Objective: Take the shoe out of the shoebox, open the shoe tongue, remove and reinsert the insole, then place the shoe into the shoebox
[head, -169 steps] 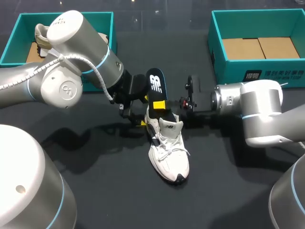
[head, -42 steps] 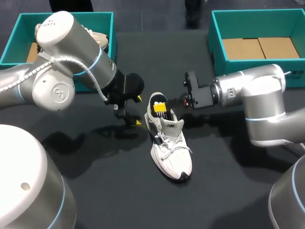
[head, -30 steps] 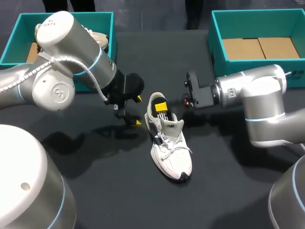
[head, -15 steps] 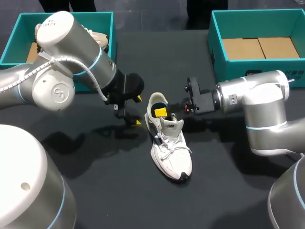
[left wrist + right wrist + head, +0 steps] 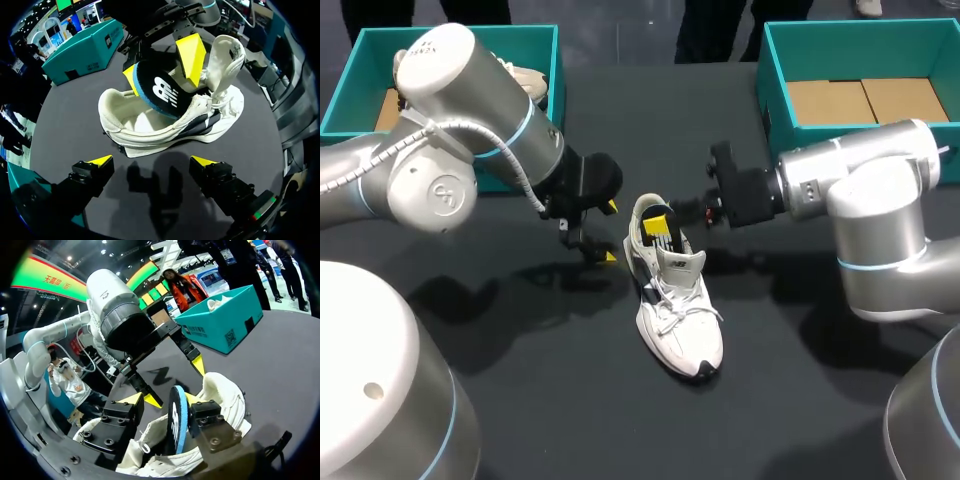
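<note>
The black, blue-edged foam insole (image 5: 159,92) is between the parted fingers of the right gripper (image 5: 161,402) inside the white lace-up sneaker (image 5: 680,310). The left gripper (image 5: 151,161) is spread wide, the sneaker just ahead.

The white shoe (image 5: 165,125) sits on the dark table (image 5: 70,120), just ahead of the left gripper (image 5: 152,161), whose fingers are wide apart. The right gripper (image 5: 161,80) is partly open around the black insole (image 5: 159,94) inside it.
</note>
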`<state>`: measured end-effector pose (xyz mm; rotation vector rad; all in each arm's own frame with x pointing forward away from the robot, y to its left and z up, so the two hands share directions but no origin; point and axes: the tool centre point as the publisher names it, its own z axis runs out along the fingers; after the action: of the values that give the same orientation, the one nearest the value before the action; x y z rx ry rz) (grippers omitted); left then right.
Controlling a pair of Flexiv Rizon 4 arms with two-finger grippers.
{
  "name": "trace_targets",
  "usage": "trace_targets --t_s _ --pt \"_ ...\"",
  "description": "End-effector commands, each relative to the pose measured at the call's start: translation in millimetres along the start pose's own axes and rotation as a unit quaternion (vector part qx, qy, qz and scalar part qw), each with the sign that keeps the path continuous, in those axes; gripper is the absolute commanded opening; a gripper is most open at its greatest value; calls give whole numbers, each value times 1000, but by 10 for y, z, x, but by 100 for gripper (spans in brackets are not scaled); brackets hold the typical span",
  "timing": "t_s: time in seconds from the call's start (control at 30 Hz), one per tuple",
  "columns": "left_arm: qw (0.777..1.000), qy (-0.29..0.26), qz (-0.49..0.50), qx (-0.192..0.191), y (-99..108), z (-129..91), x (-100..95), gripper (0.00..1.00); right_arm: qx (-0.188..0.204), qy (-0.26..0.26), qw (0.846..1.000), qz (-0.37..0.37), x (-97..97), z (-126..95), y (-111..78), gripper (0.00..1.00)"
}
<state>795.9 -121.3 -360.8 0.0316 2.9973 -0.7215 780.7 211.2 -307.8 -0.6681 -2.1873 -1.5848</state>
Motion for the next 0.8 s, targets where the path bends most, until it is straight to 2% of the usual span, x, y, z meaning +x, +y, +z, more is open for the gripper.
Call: trace_targets --t_s 0.03,0.33,0.47,0.67,0.8 --pt "1000 0 0 -1 0 -5 2 100 15 -41 999 -2 79 -64 82 49" --pt "1000 0 0 -1 0 -5 2 100 38 -117 992 1 -24 -293 237 50" --pt "1000 0 0 -1 0 -5 2 100 70 -145 987 15 -95 -371 273 50" --pt "1000 0 0 -1 0 -5 2 100 125 -146 979 69 -218 -505 307 47" --pt "1000 0 0 -1 0 -5 2 100 168 -157 966 119 -293 -571 294 48"
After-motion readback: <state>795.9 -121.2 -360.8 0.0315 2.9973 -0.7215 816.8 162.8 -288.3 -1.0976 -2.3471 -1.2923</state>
